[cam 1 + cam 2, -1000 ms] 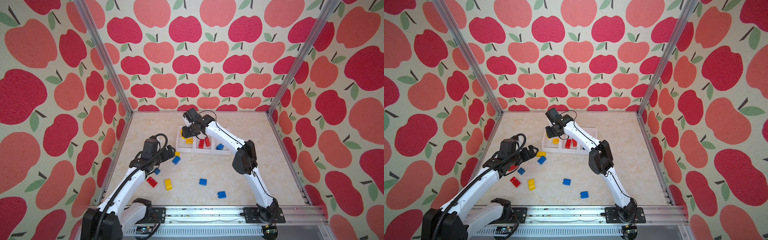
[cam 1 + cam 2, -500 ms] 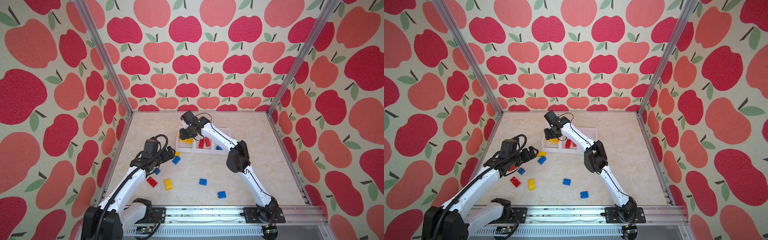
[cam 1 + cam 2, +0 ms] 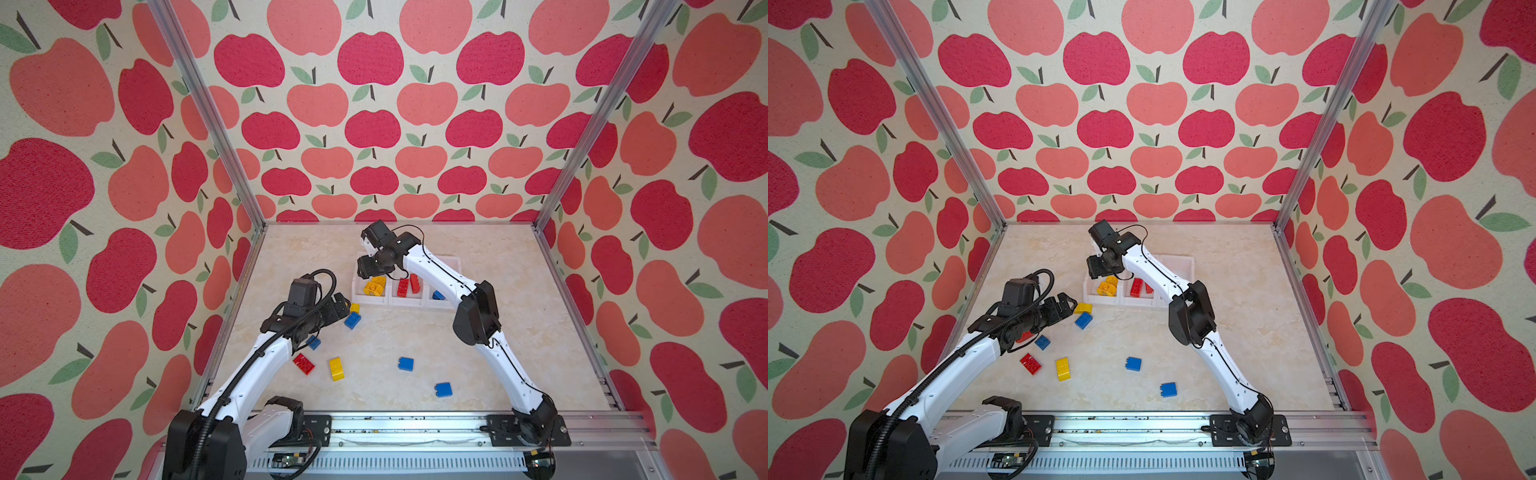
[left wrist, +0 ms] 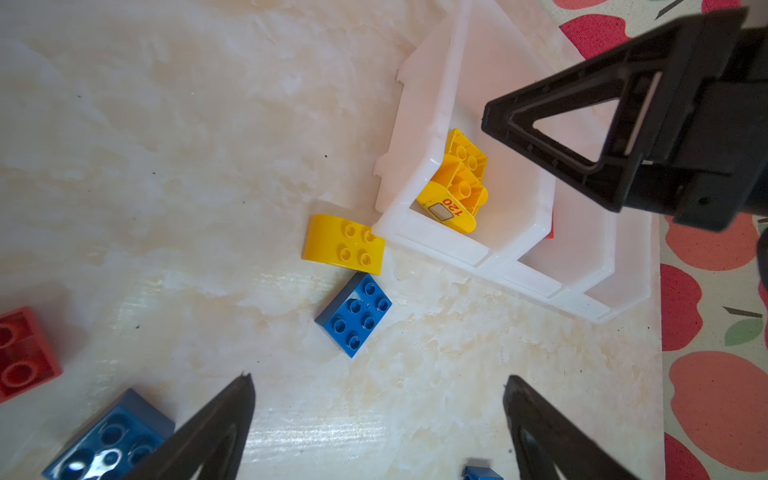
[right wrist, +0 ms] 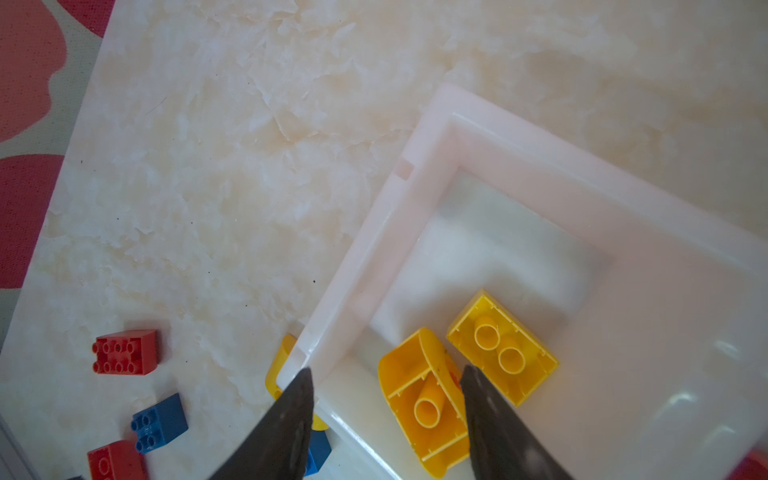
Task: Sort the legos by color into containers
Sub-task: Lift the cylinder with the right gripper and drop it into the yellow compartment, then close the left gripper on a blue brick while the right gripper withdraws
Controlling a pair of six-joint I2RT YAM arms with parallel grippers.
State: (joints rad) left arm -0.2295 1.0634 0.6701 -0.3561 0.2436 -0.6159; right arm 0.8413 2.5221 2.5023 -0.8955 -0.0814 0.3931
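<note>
Left pincer (image 4: 379, 377): jaws wide apart and empty, hovering low over the floor (image 4: 166, 166).
Straight ahead of it: blue brick (image 4: 355, 313), flat, studs up, turned cornerwise to the jaws, one corner touching the yellow brick beyond.
Just beyond that: curved brick (image 4: 343, 245), yellow, studs up, on the floor outside the bins, one corner touching the outer corner of the yellow bin (image 4: 411, 166).
Long axis: the curved brick seems to lie lengthwise across the gap between the jaws, so they would meet its short ends; the steep wrist view makes this a rough read.
Nearer arm: the left one, with both bricks just off its fingertips.
Right pincer (image 5: 384, 369): jaws part-way open, holding nothing, poised over the yellow bin; its tips straddle the labelled piece (image 5: 419, 399), which lies upside down on the bin floor beside a binned brick (image 5: 503, 353), also yellow.
Other bins (image 3: 409, 301): red bricks (image 3: 403, 286) in the middle one, a blue piece (image 3: 437, 295) in the end one.
Loose farther off: red brick (image 3: 304, 364), long yellow (image 3: 336, 368), three blues (image 3: 406, 363).
Likely next: the left pincer takes the curved brick; the bin wall crowds that side.
</note>
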